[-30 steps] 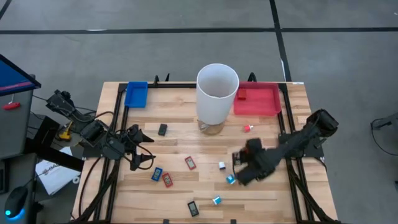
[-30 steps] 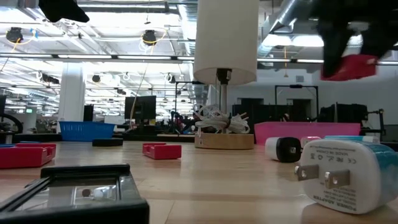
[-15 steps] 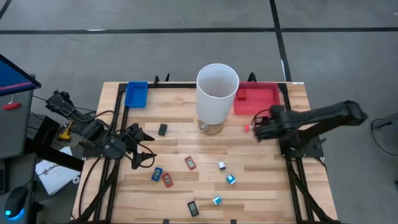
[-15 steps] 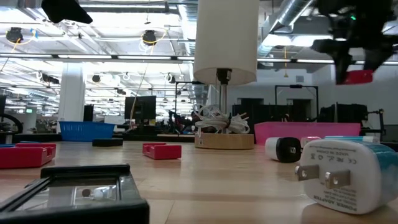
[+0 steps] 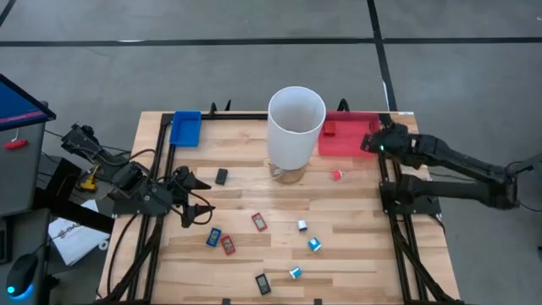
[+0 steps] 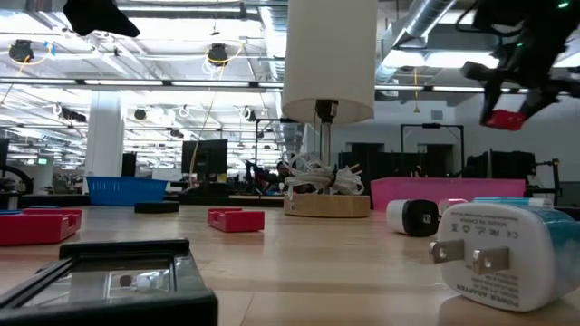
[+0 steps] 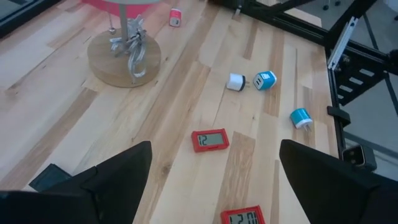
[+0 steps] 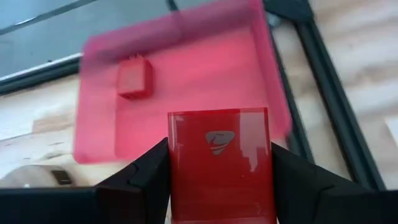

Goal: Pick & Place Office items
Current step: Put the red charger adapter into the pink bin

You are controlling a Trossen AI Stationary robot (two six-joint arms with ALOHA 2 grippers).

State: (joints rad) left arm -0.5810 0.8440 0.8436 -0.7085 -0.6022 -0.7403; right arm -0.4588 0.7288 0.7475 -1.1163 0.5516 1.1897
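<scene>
My right gripper (image 5: 373, 142) is shut on a flat red rectangle (image 8: 219, 160) and hovers over the red tray (image 8: 186, 56) at the table's far right. One red cube-like piece (image 8: 134, 78) lies in that tray. My left gripper (image 5: 196, 202) hangs open above the table's left part, holding nothing. On the wood lie a black piece (image 5: 222, 176), a red one (image 5: 259, 222), a blue and a red pair (image 5: 220, 241), another black one (image 5: 263, 283), blue-white cubes (image 5: 314, 245) and a small red cube (image 5: 336, 174). My right gripper pinches the red rectangle by its two opposite side edges (image 8: 174, 168), one finger (image 8: 140, 183) on each side. Its flat face with a logo is turned toward the wrist camera. The piece is lifted clear and sits slightly tilted below the fingers (image 6: 504, 119), above the red tray.
A tall white cylinder (image 5: 296, 127) on a round wooden base stands at the far middle, between the blue tray (image 5: 185, 127) and the red tray. Black frame rails run along the table's left, right and far edges. Bare wood shows near the near edge.
My right gripper has travelled from above the table's near-right middle up and toward the far right edge, ending over the red tray. It has carried the red rectangle along, shut on it throughout. The loose pieces on the table have stayed where they were.
</scene>
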